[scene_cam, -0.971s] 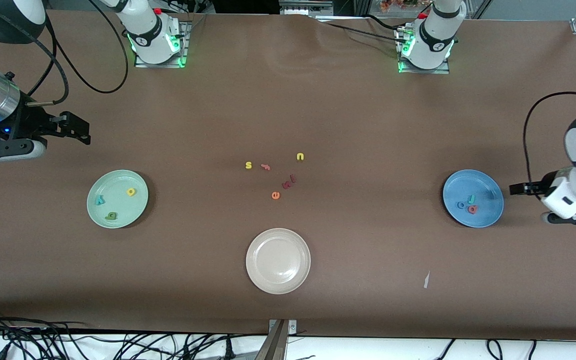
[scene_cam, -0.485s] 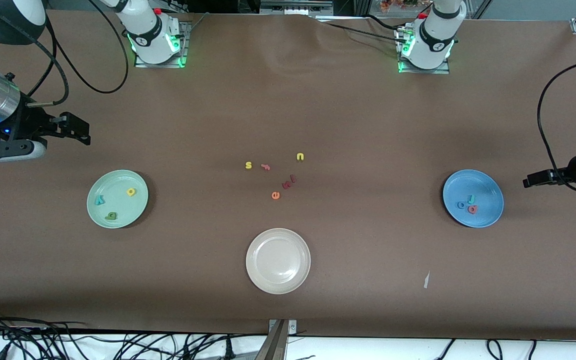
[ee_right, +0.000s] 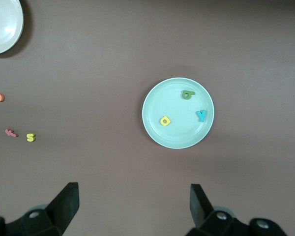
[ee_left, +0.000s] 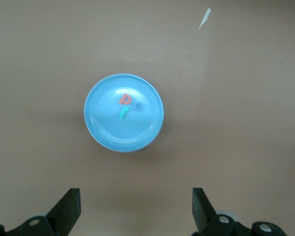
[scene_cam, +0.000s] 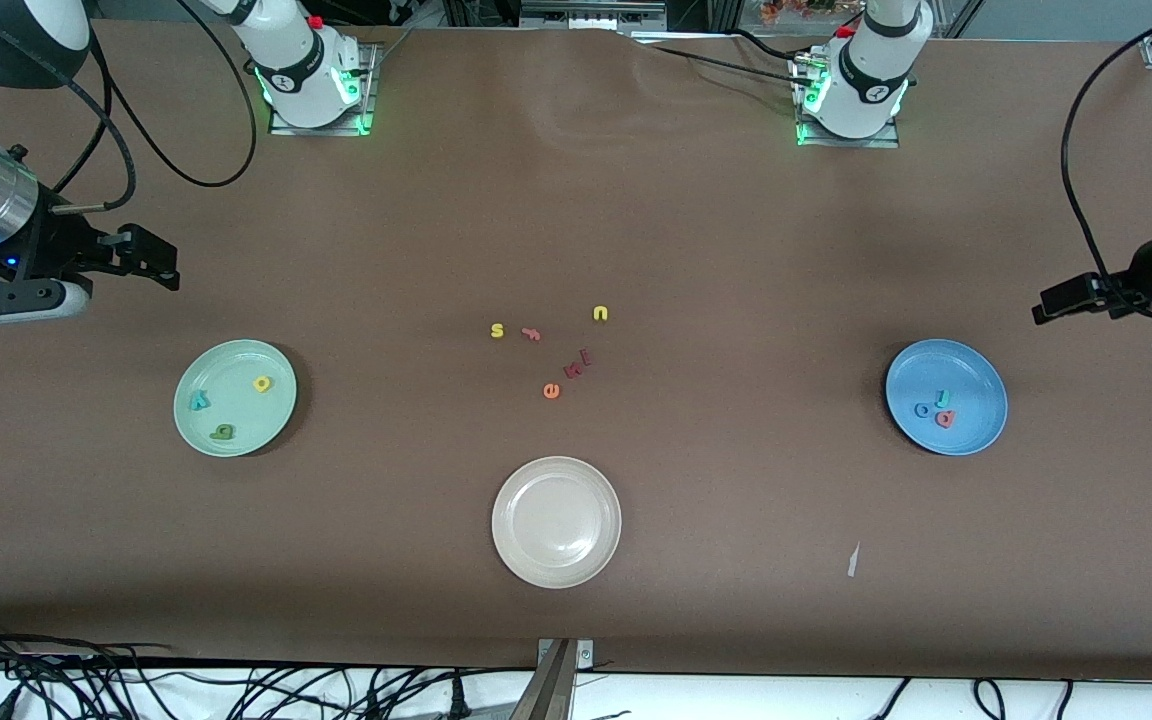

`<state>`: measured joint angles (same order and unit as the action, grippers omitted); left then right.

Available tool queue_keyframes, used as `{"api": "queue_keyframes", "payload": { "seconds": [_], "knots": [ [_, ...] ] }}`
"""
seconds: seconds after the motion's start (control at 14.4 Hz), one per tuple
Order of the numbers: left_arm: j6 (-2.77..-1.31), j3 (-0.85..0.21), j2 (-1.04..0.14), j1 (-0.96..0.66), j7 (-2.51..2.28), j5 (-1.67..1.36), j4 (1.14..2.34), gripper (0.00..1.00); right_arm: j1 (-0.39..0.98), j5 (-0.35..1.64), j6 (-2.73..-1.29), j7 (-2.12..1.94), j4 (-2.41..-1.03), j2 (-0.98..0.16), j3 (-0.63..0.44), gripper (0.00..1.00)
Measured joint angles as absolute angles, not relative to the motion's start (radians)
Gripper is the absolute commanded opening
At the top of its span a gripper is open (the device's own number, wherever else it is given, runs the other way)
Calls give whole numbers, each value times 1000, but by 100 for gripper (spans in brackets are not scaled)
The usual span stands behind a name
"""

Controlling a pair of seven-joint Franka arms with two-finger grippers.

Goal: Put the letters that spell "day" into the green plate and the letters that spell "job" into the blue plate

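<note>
The green plate (scene_cam: 236, 360) lies toward the right arm's end of the table. It holds a yellow round-bowled letter (scene_cam: 262, 383), a teal y (scene_cam: 199, 401) and a dark green letter (scene_cam: 224, 432). The blue plate (scene_cam: 971, 372) lies toward the left arm's end with a teal j (scene_cam: 943, 398), a blue o (scene_cam: 923, 410) and a salmon-red letter (scene_cam: 945, 419) in it. My left gripper (scene_cam: 1051, 300) hangs open and empty over bare table beside the blue plate (ee_left: 108, 130). My right gripper (scene_cam: 161, 265) hangs open and empty over bare table beside the green plate (ee_right: 179, 135).
A beige-white plate (scene_cam: 556, 560) lies empty near the front edge. Mid-table lie loose letters: a yellow s (scene_cam: 497, 330), a salmon f (scene_cam: 531, 334), a yellow u (scene_cam: 600, 313), dark red pieces (scene_cam: 577, 364) and an orange e (scene_cam: 551, 391). A paper scrap (scene_cam: 853, 560) lies near the front.
My left arm has pulled up and away from the blue plate's edge, with its gripper open throughout. The right arm and all the letters have stayed put.
</note>
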<state>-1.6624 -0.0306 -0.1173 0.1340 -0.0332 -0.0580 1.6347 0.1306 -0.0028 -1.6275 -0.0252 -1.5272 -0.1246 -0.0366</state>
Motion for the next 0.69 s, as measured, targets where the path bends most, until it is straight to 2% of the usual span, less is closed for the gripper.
{"api": "queue_keyframes", "payload": {
  "seconds": [0.69],
  "knots": [
    [-1623, -65, -105, 72, -66, -16, 1605, 100, 131, -3, -1627, -25, -1527, -125, -37, 100]
  ]
}}
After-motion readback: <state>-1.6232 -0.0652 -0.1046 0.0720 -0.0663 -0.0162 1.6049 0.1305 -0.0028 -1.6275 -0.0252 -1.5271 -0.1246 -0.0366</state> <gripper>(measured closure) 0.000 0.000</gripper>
